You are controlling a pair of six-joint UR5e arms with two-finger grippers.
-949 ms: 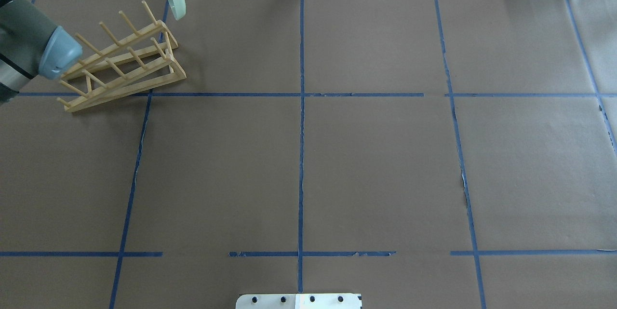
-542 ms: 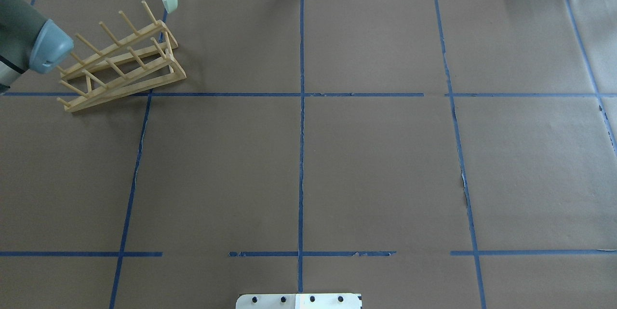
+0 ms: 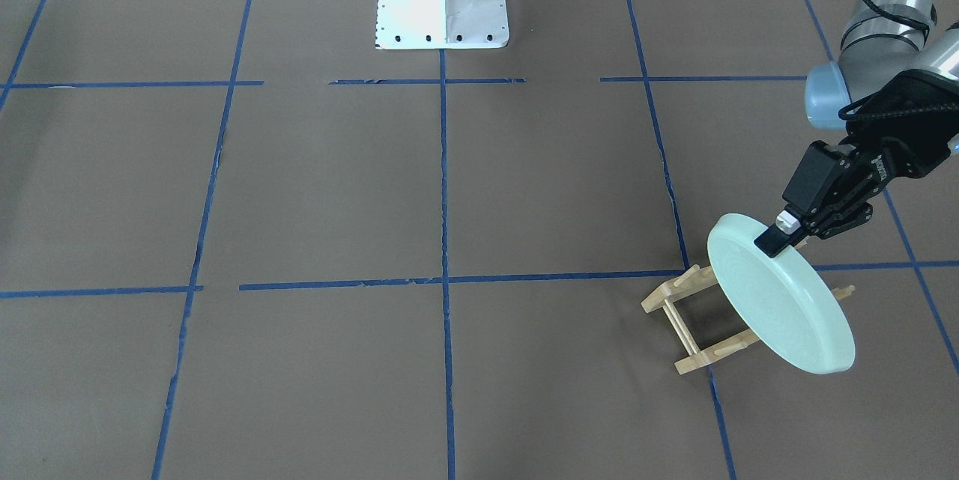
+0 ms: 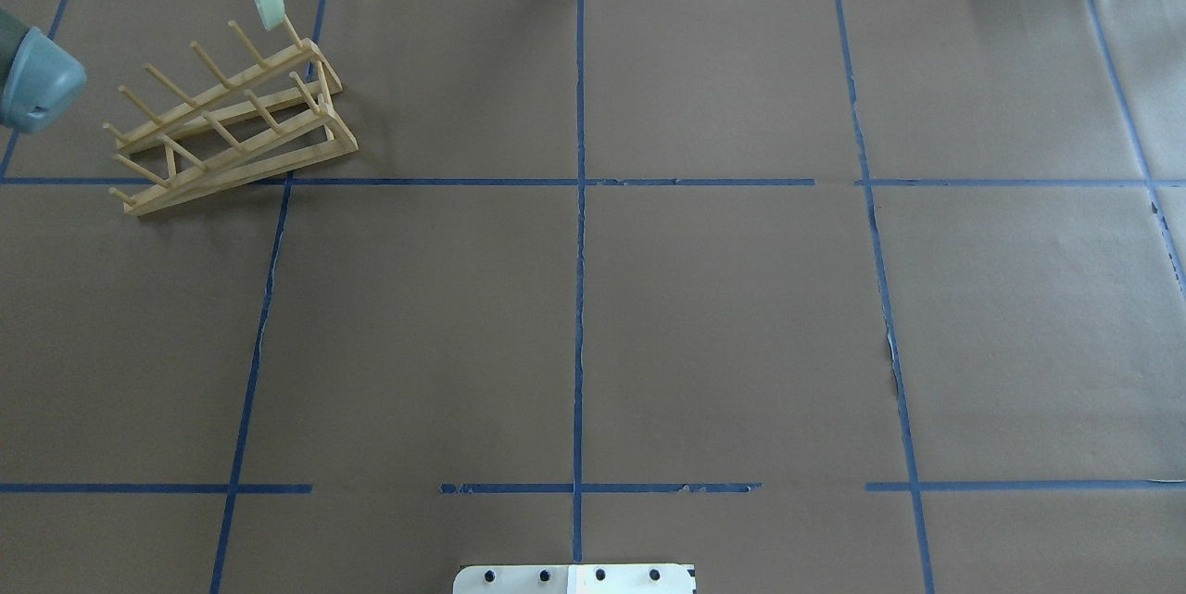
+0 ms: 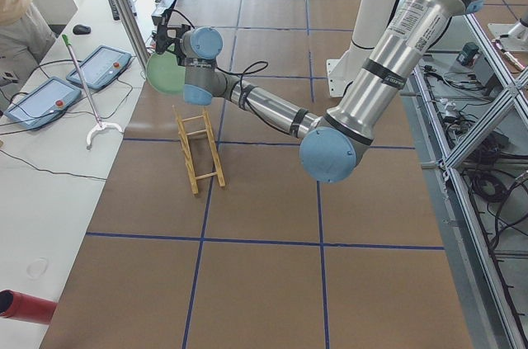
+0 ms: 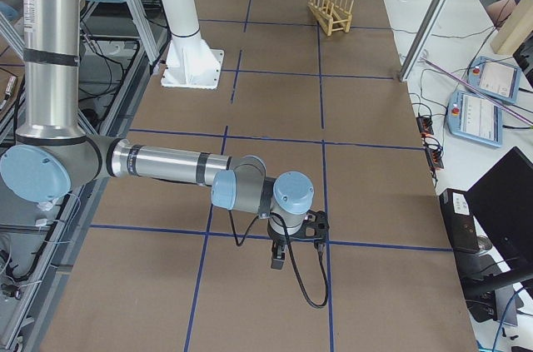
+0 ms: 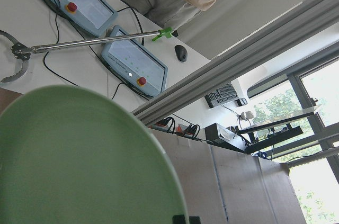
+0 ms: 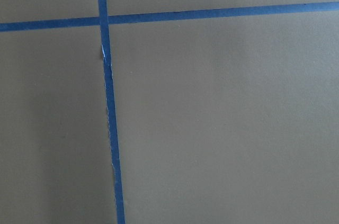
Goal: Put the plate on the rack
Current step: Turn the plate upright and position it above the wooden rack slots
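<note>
Brown table (image 4: 649, 297) — rack (image 4: 232, 126) on it.

Opposed overhead and front cameras, steeply downward, rack (image 3: 712, 354) in both

The plate (image 3: 779, 299) is round and pale mint green, with a thick raised rim and faint concentric rings. It hangs on edge, tilted, with its upper rim pinched in the left pincer (image 3: 777, 234), over one end of the rack (image 3: 674, 291). Whether its lower edge touches a peg cannot be told. The rack is light wood, two parallel rails with upright pegs joined by thin dowels. It stands on the tabletop (image 3: 524, 188), askew to the blue tape lines.
</note>
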